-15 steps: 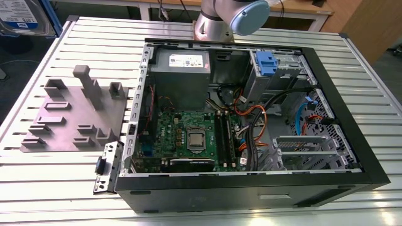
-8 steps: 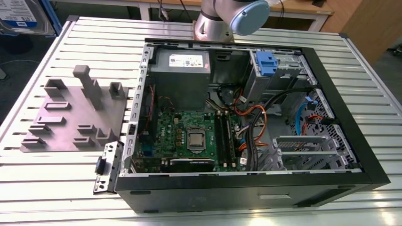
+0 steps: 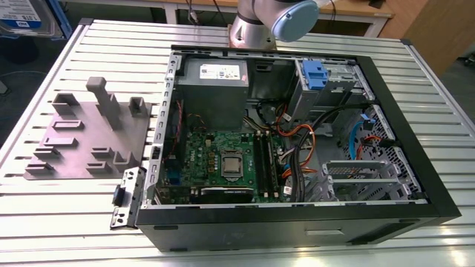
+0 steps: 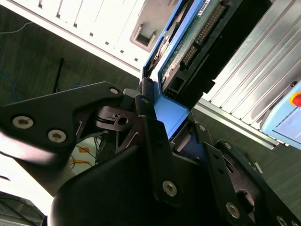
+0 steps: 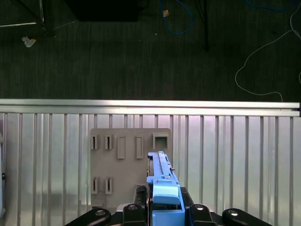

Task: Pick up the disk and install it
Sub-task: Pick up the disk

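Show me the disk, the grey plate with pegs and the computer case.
disk (image 5: 162,181): first wrist view, its blue side rail.
grey plate (image 3: 89,133): exterior view, its flat middle.
computer case (image 3: 297,222): exterior view, its black outer wall.

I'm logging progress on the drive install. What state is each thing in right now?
disk: held on edge in the gripper, above the plate, not in the case.
gripper: shut on the disk.
plate: lies flat beside the case, disk not on it.
case: lying on its side, open, insides exposed.
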Controlling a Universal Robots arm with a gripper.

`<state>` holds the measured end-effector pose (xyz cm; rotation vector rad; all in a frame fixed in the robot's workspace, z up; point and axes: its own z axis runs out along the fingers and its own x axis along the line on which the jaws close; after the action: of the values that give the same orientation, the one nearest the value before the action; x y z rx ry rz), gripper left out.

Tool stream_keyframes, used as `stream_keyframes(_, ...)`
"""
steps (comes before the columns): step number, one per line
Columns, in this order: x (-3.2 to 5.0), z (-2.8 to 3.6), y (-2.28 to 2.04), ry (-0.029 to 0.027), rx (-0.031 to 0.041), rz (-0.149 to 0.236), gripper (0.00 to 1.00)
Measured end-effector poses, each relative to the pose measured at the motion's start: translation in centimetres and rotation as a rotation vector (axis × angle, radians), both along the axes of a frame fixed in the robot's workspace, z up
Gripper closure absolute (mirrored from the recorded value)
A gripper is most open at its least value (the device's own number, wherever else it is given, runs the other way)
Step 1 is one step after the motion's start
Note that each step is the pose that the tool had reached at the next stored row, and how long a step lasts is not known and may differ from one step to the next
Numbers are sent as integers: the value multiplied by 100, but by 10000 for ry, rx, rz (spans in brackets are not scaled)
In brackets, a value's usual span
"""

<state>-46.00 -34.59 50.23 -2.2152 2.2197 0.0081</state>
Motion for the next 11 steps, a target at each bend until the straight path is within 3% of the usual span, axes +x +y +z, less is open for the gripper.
stream_keyframes(5, -1, 4, -9, -1, 1, 1, 64)
stream_keyframes(11, 0, 5, -71, 0, -8, 0, 64)
